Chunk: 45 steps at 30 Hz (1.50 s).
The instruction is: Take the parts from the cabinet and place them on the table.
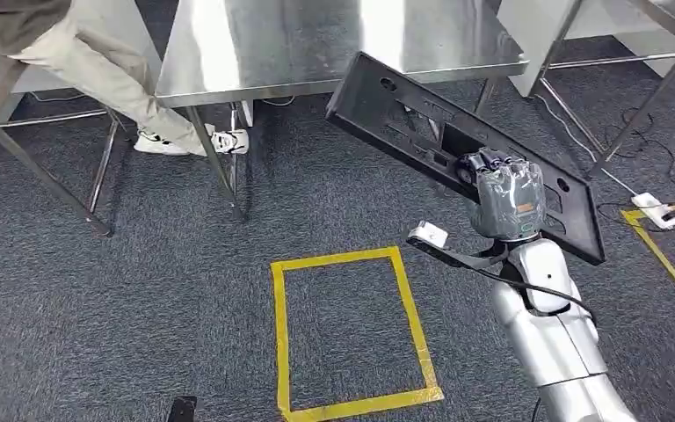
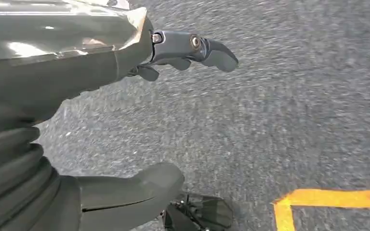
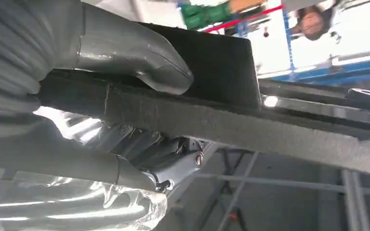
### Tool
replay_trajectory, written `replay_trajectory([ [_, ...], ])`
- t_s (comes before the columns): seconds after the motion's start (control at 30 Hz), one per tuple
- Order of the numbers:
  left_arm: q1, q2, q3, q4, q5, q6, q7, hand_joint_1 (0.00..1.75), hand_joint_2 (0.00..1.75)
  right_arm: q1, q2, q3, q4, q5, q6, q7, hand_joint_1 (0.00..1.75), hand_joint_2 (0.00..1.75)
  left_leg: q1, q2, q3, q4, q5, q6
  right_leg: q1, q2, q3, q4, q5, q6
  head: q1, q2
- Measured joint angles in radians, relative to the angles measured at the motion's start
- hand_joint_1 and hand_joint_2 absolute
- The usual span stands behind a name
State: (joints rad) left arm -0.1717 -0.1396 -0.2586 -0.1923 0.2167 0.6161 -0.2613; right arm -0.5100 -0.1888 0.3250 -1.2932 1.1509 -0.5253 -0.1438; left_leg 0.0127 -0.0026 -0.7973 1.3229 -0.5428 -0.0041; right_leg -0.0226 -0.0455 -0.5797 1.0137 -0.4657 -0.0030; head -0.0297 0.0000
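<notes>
One long black panel (image 1: 422, 132), clamped off-centre by the right hand (image 1: 508, 195), may swing and strike the steel desk (image 1: 316, 53) edge.

Head view downward; wrist views close

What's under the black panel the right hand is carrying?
Under the black panel, held tilted by the right hand, lie grey carpet and the steel table's front edge. Whatever sits directly beneath the panel is covered.
</notes>
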Motion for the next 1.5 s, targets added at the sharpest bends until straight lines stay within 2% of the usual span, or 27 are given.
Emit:
replay_trajectory([
  [0.03,0.000,0.000,0.000,0.000,0.000,0.000,0.000,0.00,1.75,0.000,0.001,0.000,0.000,0.000,0.000,0.000,1.75,1.75,0.000,0.002,0.025,-0.053,0.035,0.000,0.000,-0.011,0.001,0.000,-0.001,-0.001,-0.001,0.000],
  [0.07,-0.001,0.000,0.000,0.000,-0.001,0.000,0.000,0.00,1.75,0.000,0.002,0.000,0.000,0.000,0.000,0.000,1.75,1.75,0.000,0.011,0.073,-0.143,0.079,0.003,0.000,-0.021,0.004,0.000,-0.004,0.001,0.000,0.000],
  [0.1,-0.002,0.002,0.000,0.000,-0.002,0.000,0.000,0.00,1.75,-0.001,0.003,0.000,-0.001,0.000,0.000,0.000,1.75,1.75,-0.002,0.036,0.126,-0.236,0.116,0.009,0.001,-0.030,0.009,0.000,-0.007,0.005,-0.001,0.000],
  [0.13,-0.003,0.002,0.000,0.000,-0.003,0.000,0.000,0.00,1.75,-0.001,0.003,0.000,-0.001,0.000,0.000,0.000,1.75,1.75,-0.010,0.090,0.157,-0.298,0.114,0.016,0.005,-0.038,0.013,0.000,-0.010,0.008,-0.002,0.000],
  [0.17,-0.005,0.002,0.000,0.000,-0.003,-0.001,0.000,0.00,1.75,-0.002,0.003,0.000,-0.001,0.000,0.000,0.000,1.75,1.75,-0.014,0.081,0.159,-0.298,0.117,0.021,0.016,-0.046,0.012,-0.001,-0.014,0.015,0.002,0.000],
  [0.23,-0.005,0.002,0.000,0.000,-0.004,-0.002,0.000,0.00,1.75,-0.002,0.005,0.000,-0.001,0.000,0.000,0.000,1.75,1.75,-0.020,0.055,0.153,-0.296,0.116,0.027,0.013,-0.065,0.017,-0.003,-0.015,0.022,0.005,0.000],
  [0.27,-0.004,0.003,0.000,0.000,-0.004,-0.002,0.000,0.00,1.75,-0.002,0.006,0.000,-0.001,0.000,0.000,0.000,1.75,1.75,-0.022,0.042,0.153,-0.300,0.119,0.034,0.014,-0.077,0.023,-0.009,-0.015,0.030,0.003,0.000],
  [0.3,-0.004,0.003,0.000,0.000,-0.006,-0.002,0.000,0.00,1.75,-0.001,0.007,0.000,-0.005,0.001,0.000,0.000,1.75,1.75,-0.010,0.031,0.167,-0.318,0.130,0.047,0.022,-0.071,0.018,-0.006,-0.022,0.038,0.005,0.000],
  [0.33,-0.004,0.001,0.000,0.000,-0.007,-0.002,0.000,0.00,1.75,-0.001,0.003,-0.002,-0.005,0.003,0.000,0.002,1.75,1.75,-0.013,0.026,0.171,-0.326,0.134,0.050,0.013,-0.022,0.014,0.013,-0.033,0.040,0.008,0.000],
  [0.37,-0.007,0.001,0.000,0.000,-0.008,-0.003,0.000,0.00,1.75,-0.001,0.003,-0.002,-0.007,0.003,-0.002,0.003,1.75,1.75,-0.010,0.018,0.171,-0.327,0.137,0.057,0.011,0.018,-0.014,0.072,-0.061,0.032,0.006,0.000],
  [0.4,-0.009,0.001,0.000,0.000,-0.009,-0.006,0.000,0.00,1.75,0.001,0.002,-0.002,-0.008,0.006,-0.002,0.003,1.75,1.75,-0.010,0.007,0.170,-0.326,0.137,0.057,0.009,0.033,-0.054,0.151,-0.093,0.027,0.010,0.000],
  [0.43,-0.008,-0.001,0.000,0.000,-0.009,-0.006,0.000,0.00,1.75,0.007,0.000,-0.003,-0.008,0.009,-0.002,0.005,1.75,1.75,-0.010,-0.006,0.170,-0.326,0.137,0.058,0.008,0.039,-0.104,0.244,-0.125,0.026,0.011,0.000],
  [0.47,-0.006,-0.003,0.000,0.000,-0.009,-0.006,0.000,0.00,1.75,0.012,-0.003,-0.004,-0.008,0.015,-0.003,0.008,1.75,1.75,-0.010,-0.018,0.170,-0.326,0.137,0.058,0.008,0.042,-0.139,0.306,-0.138,0.032,0.012,0.000],
  [0.5,-0.005,-0.003,0.000,0.000,-0.009,-0.006,0.000,0.00,1.75,0.015,-0.004,-0.004,-0.008,0.016,-0.003,0.008,1.75,1.75,-0.010,-0.025,0.170,-0.325,0.137,0.058,0.008,0.043,-0.151,0.314,-0.130,0.039,0.013,0.000],
  [0.53,-0.004,-0.003,0.000,0.000,-0.009,-0.006,0.000,0.00,1.75,0.017,-0.004,-0.004,-0.008,0.018,-0.003,0.009,1.75,1.75,-0.010,-0.033,0.170,-0.324,0.136,0.057,0.006,0.043,-0.139,0.276,-0.103,0.051,0.013,0.000],
  [0.57,-0.004,-0.003,0.000,0.000,-0.010,-0.006,0.000,0.00,1.75,0.017,-0.005,-0.005,-0.008,0.018,-0.003,0.009,1.75,1.75,-0.008,-0.039,0.171,-0.322,0.135,0.055,0.002,0.043,-0.105,0.193,-0.063,0.064,0.014,0.000],
  [0.6,-0.004,-0.003,0.000,0.000,-0.010,-0.008,0.000,0.00,1.75,0.017,-0.005,-0.005,-0.009,0.020,-0.003,0.009,1.75,1.75,-0.006,-0.045,0.171,-0.317,0.131,0.050,-0.004,0.043,-0.056,0.086,-0.018,0.076,0.014,0.000],
  [0.63,-0.004,-0.003,0.000,0.000,-0.010,-0.008,0.000,0.00,1.75,0.017,-0.005,-0.006,-0.010,0.024,-0.003,0.009,1.75,1.75,-0.007,-0.051,0.169,-0.310,0.127,0.043,-0.009,0.046,-0.021,0.008,0.006,0.080,0.016,0.000],
  [0.67,-0.004,-0.003,0.000,0.000,-0.010,-0.008,0.001,0.00,1.75,0.017,-0.005,-0.005,-0.010,0.028,-0.003,0.010,1.75,1.75,-0.013,-0.054,0.164,-0.303,0.121,0.035,0.001,0.050,-0.011,0.003,0.005,0.066,0.019,0.000],
  [0.7,-0.004,-0.003,0.000,0.000,-0.010,-0.008,0.002,0.00,1.75,0.019,-0.005,-0.005,-0.012,0.032,-0.003,0.011,1.75,1.75,-0.013,-0.054,0.162,-0.303,0.121,0.033,-0.001,0.049,-0.015,0.000,0.008,0.053,0.017,0.000],
  [0.73,-0.002,-0.002,0.000,0.000,-0.010,-0.008,0.002,0.00,1.75,0.021,-0.004,-0.005,-0.012,0.034,-0.003,0.011,1.75,1.75,-0.015,-0.053,0.160,-0.301,0.119,0.050,-0.006,0.049,-0.015,-0.001,0.011,0.050,0.013,0.000],
  [0.77,-0.001,-0.001,0.000,0.000,-0.010,-0.008,0.002,0.00,1.75,0.023,-0.003,-0.005,-0.013,0.034,-0.003,0.011,1.75,1.75,-0.014,-0.053,0.159,-0.301,0.123,0.060,-0.004,0.049,-0.015,-0.001,0.012,0.048,0.013,0.000],
  [0.93,-0.002,0.000,0.000,0.000,-0.011,-0.008,0.003,0.00,1.75,0.023,-0.003,-0.005,-0.017,0.035,-0.003,0.012,1.75,1.75,-0.011,-0.046,0.165,-0.308,0.124,0.059,0.004,0.055,-0.015,0.000,0.013,0.045,0.012,0.000],
  [1.0,-0.002,0.000,0.000,0.000,-0.011,-0.008,0.003,0.00,1.75,0.023,-0.003,-0.005,-0.017,0.035,-0.003,0.012,1.75,1.75,-0.009,-0.046,0.166,-0.309,0.124,0.053,0.007,0.056,-0.016,0.000,0.012,0.030,0.012,0.000],
  [1.13,-0.002,0.000,0.000,0.000,-0.011,-0.008,0.002,0.00,1.75,0.023,-0.003,-0.005,-0.017,0.035,-0.003,0.012,1.75,1.75,-0.005,-0.046,0.166,-0.312,0.124,0.026,0.010,0.055,-0.016,0.000,0.011,0.030,0.013,0.000],
  [1.3,-0.001,0.000,-0.001,0.000,-0.010,-0.044,-0.031,0.00,1.75,0.023,-0.003,-0.005,-0.017,0.036,-0.002,0.012,1.75,1.75,-0.006,-0.045,0.166,-0.312,0.123,0.023,0.010,0.055,-0.016,0.000,0.011,0.030,0.013,0.000],
  [1.5,-0.001,0.000,-0.005,0.000,-0.027,-0.051,-0.034,0.00,1.75,0.023,-0.003,-0.005,-0.017,0.036,0.001,0.012,1.75,1.75,-0.013,-0.045,0.166,-0.311,0.123,0.023,0.009,0.055,-0.016,0.000,0.011,0.030,0.013,0.000],
])
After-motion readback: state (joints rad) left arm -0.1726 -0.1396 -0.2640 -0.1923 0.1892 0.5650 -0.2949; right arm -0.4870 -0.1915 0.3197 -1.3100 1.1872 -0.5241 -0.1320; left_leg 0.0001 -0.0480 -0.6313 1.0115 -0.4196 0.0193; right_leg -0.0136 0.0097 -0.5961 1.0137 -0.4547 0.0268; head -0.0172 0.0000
